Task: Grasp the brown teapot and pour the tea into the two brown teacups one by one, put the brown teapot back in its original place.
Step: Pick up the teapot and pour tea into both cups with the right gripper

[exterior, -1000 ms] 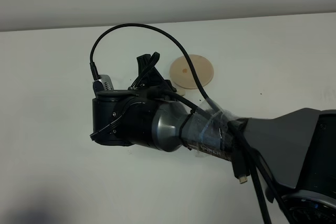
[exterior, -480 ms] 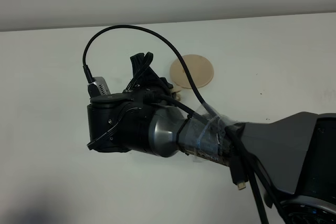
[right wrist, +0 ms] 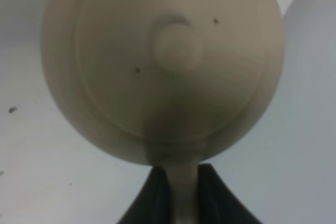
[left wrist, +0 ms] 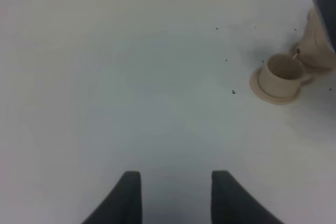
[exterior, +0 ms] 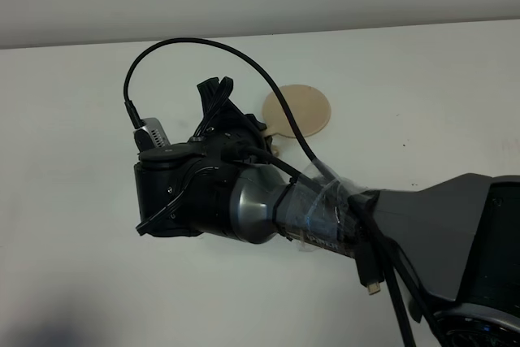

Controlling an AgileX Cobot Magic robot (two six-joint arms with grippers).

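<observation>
Right pincer (right wrist: 181, 176): clamped on the loop handle (right wrist: 184, 203) of the brown teapot (right wrist: 173, 77). In the right wrist view the pot fills the frame directly ahead of the fingers, with its lid knob (right wrist: 176, 44) facing the lens and the white table (right wrist: 310, 103) showing past it.

Wide saucer (exterior: 313, 107) – taken as reference. In the high view it lies flat on the table, top face in open view. The right arm (exterior: 244, 201) enters from the lower right corner and crosses to the left of the saucer. Its dark wrist housing lies nearer the camera than the saucer, and the finger end points toward the table's far edge, just left of the saucer. The teapot is off the saucer and almost wholly hidden under the wrist in this view. A black cable (exterior: 203, 40) arches over the wrist and runs across the saucer's left part.

Left pincer (left wrist: 176, 195): fingers apart, nothing between them, above the table. One teacup (left wrist: 281, 73) stands on its small saucer (left wrist: 270, 95), well ahead of the fingers. A second tan piece (left wrist: 317, 43) sits just beside the cup, cut by the frame edge — not identifiable. Their place relative to the wide saucer cannot be told
</observation>
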